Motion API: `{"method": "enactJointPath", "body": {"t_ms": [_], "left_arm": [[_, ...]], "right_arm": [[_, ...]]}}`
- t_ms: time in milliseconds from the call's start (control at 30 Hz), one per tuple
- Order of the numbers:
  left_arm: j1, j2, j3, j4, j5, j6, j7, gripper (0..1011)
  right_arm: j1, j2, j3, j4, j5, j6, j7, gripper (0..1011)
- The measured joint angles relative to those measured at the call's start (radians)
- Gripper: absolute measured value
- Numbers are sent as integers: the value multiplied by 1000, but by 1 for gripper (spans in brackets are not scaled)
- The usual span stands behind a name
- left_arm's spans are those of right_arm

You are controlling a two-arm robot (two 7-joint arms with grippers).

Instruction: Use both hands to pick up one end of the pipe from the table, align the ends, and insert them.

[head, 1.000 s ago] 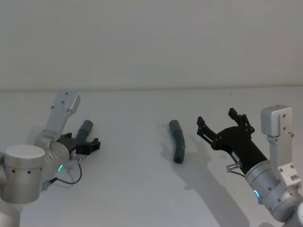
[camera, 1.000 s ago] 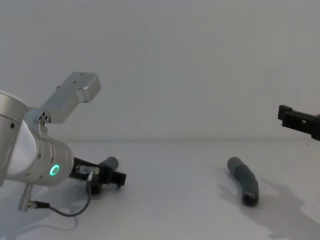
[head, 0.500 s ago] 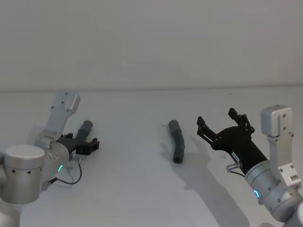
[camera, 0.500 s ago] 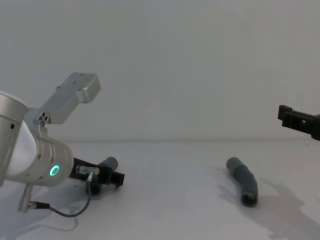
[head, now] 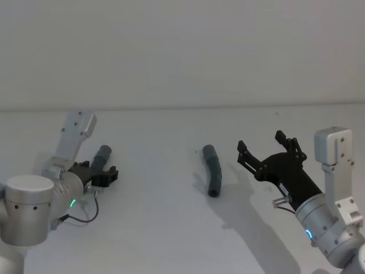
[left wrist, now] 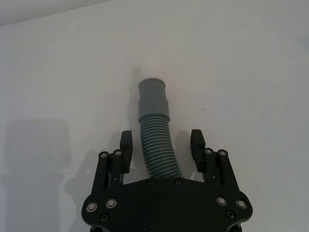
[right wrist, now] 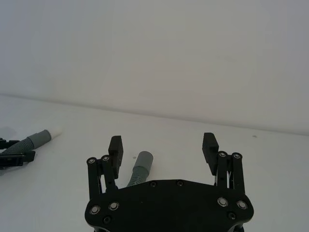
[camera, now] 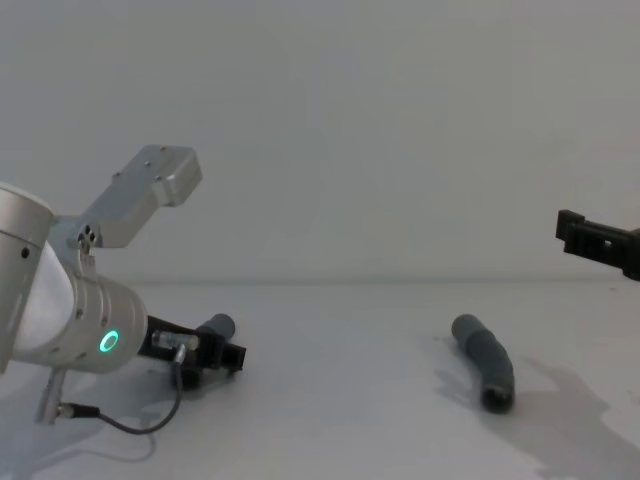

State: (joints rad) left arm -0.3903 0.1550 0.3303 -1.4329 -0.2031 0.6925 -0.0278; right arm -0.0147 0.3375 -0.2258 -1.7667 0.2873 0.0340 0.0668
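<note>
The table (head: 171, 240) is white and flat, and two short grey pipe pieces lie on it, well apart.

One bendy pipe piece (head: 103, 154) lies at the left of the head view. The left gripper (head: 106, 176) is low down at the table, right at this piece. In the left wrist view its two black fingers (left wrist: 126, 145) stand one on each side of the ribbed pipe (left wrist: 155, 140). They are spread a bit wider than the pipe, with a small gap on both sides, so they are not squeezing it. The smooth round end of this piece pokes out past the fingers. In the right wrist view, at the far left, that end (right wrist: 55, 130) looks grey.

The other pipe piece (head: 213, 170) lies near the middle of the head view, a little to the right. It is bent, and nothing touches it.

The right gripper (head: 261, 142) is up in the air at the right of the head view, beside this second piece. Its fingers are spread wide with nothing between them. In the right wrist view the second piece (right wrist: 139, 166) lies on the table below the gripper (right wrist: 162, 142). In the chest view its black tip (camera: 592, 236) pokes in at the right edge, higher than the pipe (camera: 485, 360).
</note>
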Motion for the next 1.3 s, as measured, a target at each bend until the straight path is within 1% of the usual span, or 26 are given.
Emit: {"method": "enactJointPath", "body": {"t_ms": [333,567,1300], "left_arm": [[0,0,0,1,0,0,0,642],[0,0,0,1,0,0,1,580],[0,0,0,1,0,0,1,434]], "right_arm": [[0,0,0,0,0,0,0,1000],[0,0,0,0,0,0,0,1000],[0,0,0,0,0,0,0,1000]]}}
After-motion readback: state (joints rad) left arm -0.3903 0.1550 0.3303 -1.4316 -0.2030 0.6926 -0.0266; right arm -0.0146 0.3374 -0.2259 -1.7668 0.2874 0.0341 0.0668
